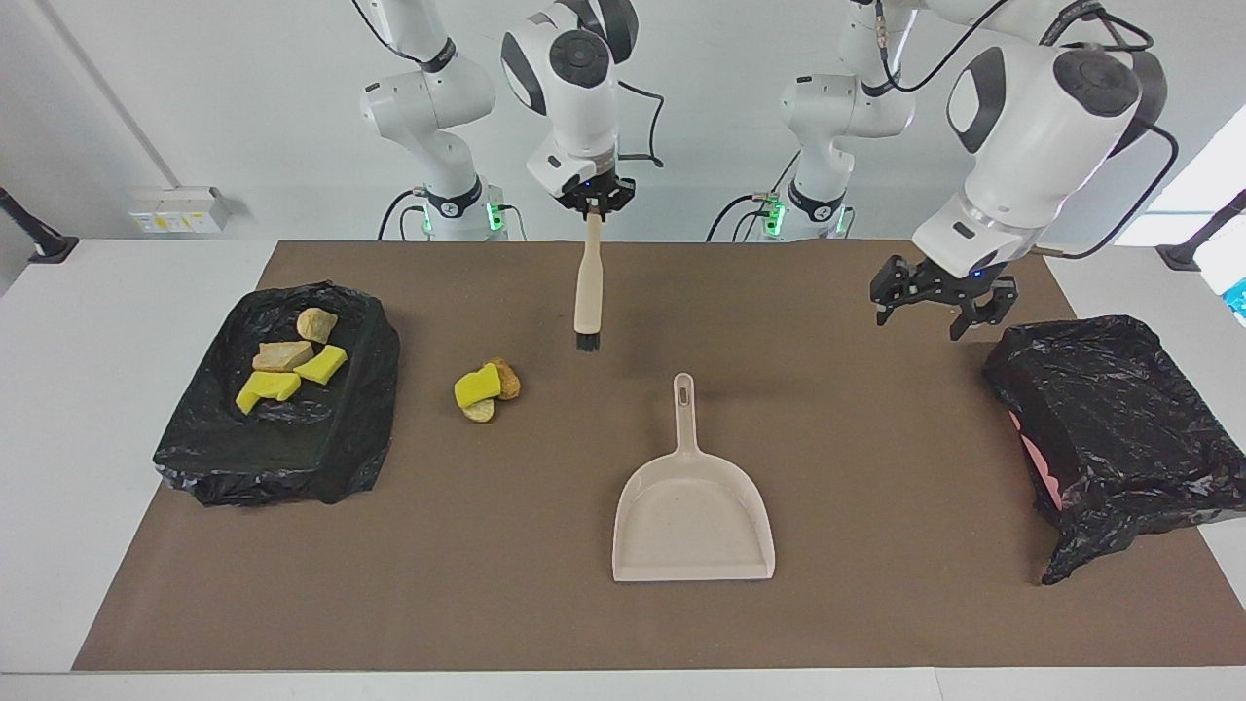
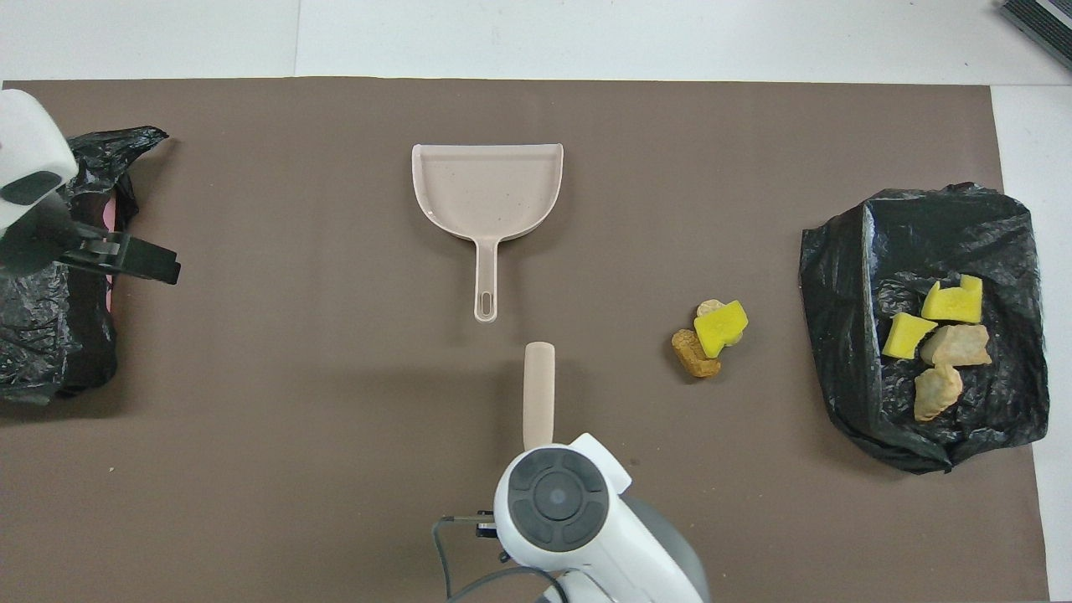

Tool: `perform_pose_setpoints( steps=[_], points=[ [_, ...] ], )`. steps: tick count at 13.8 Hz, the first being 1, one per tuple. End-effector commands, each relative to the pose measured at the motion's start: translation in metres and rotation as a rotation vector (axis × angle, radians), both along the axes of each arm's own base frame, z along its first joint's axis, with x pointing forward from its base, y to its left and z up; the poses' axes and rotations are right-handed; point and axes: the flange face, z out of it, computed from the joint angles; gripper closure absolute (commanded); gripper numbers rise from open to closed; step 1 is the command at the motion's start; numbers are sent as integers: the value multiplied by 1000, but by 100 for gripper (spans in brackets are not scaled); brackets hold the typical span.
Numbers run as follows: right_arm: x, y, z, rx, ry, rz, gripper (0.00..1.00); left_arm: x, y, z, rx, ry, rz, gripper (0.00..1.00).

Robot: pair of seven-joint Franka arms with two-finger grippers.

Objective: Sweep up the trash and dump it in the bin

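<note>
My right gripper is shut on the top of the beige brush, which is held nearly level with its dark bristles down. The brush is over the mat, between the dustpan's handle and a loose pile of trash made of a yellow scrap and tan chunks. More trash lies in a black-lined container at the right arm's end. The beige dustpan lies flat mid-mat, handle toward the robots. My left gripper hangs open and holds nothing, over the mat beside a black bag.
A black bag with pink showing at its side sits at the left arm's end of the table. A brown mat covers most of the white table.
</note>
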Motion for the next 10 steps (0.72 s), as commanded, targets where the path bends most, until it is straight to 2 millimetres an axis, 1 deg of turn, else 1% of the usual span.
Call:
perform_pose_setpoints(
  steps=[1, 2, 3, 4, 5, 7, 8, 9, 10],
  points=[
    [7, -62, 14, -43, -11, 73, 100, 9, -46, -34, 2, -9, 12, 0],
    [12, -83, 14, -79, 0, 96, 100, 11, -64, -48, 4, -9, 7, 0],
    [14, -98, 11, -112, 11, 124, 100, 9, -84, -60, 4, -7, 10, 0],
    [13, -111, 7, -129, 16, 151, 100, 8, -101, -71, 4, -7, 30, 0],
    [15, -133, 0, -123, 23, 157, 100, 7, -116, -84, 3, -9, 48, 0],
    [27, -171, -11, -122, 18, 178, 100, 5, -146, -109, -3, -18, 78, 0],
    [30, -184, -25, -158, 17, 192, 100, 4, -159, -120, -5, -30, 100, 0],
    [33, -192, -43, -181, 7, 206, 100, -2, -179, -130, -3, -34, 104, 0],
    [38, -198, -61, -183, 4, 204, 100, -1, -188, -138, -11, -47, 130, 0]
  ],
)
